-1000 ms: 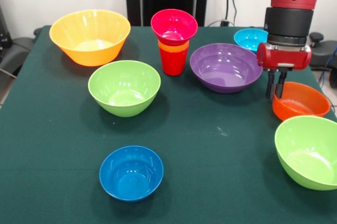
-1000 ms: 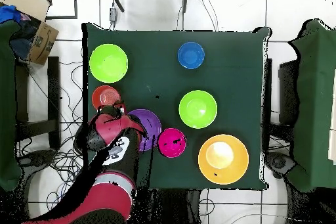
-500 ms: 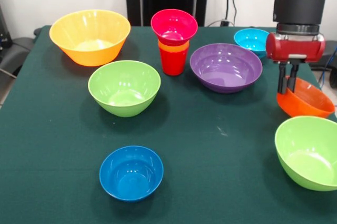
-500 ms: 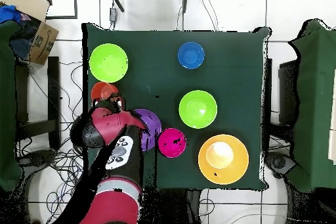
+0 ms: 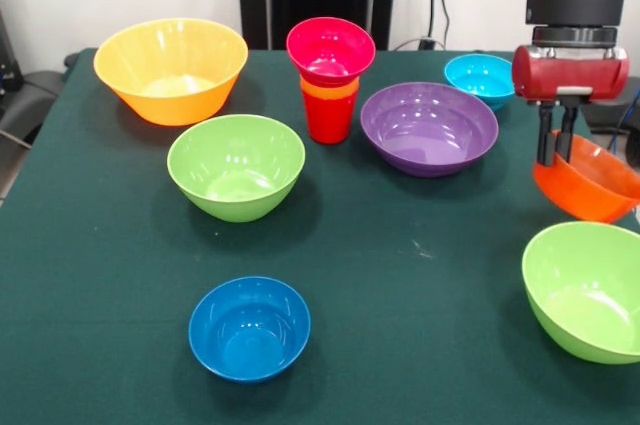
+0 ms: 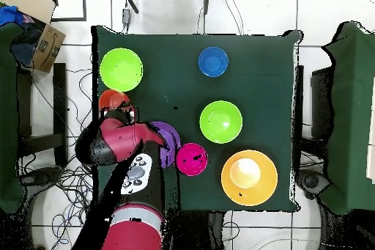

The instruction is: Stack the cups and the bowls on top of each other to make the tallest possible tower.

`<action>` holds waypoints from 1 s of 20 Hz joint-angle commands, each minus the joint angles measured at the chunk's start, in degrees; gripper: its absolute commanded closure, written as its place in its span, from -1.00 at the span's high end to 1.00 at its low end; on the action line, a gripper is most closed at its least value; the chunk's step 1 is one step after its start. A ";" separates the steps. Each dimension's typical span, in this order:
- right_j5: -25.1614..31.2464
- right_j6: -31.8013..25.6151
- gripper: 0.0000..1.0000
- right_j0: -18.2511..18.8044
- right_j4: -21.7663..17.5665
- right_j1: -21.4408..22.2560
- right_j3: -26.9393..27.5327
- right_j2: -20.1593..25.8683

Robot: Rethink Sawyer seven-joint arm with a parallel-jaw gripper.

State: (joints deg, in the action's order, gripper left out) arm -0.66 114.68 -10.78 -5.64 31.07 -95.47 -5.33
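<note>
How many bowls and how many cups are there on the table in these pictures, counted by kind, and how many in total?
Bowls: 8, namely yellow-orange, two lime green, purple, pink, orange, dark blue, light blue.
Cups: 2, orange nested in red.
Total: 10.

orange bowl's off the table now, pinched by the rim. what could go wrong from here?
1. The gripper holds the orange bowl only by one edge, and it hangs tilted; it could swing or slip out in transit.
2. The tower is narrow, with a pink bowl perched on top; a tilted placement could knock it over.
3. The purple bowl sits along the likely path.
</note>
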 commanded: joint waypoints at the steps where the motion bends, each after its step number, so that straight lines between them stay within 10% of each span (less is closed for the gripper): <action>1: 12.08 1.81 -1.00 3.03 -0.93 2.79 -4.10 8.80; 20: 24.01 -3.08 -1.00 10.60 -1.54 14.15 -9.01 15.60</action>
State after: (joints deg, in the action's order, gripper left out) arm 14.69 114.68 -2.99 -5.67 41.63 -101.13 2.52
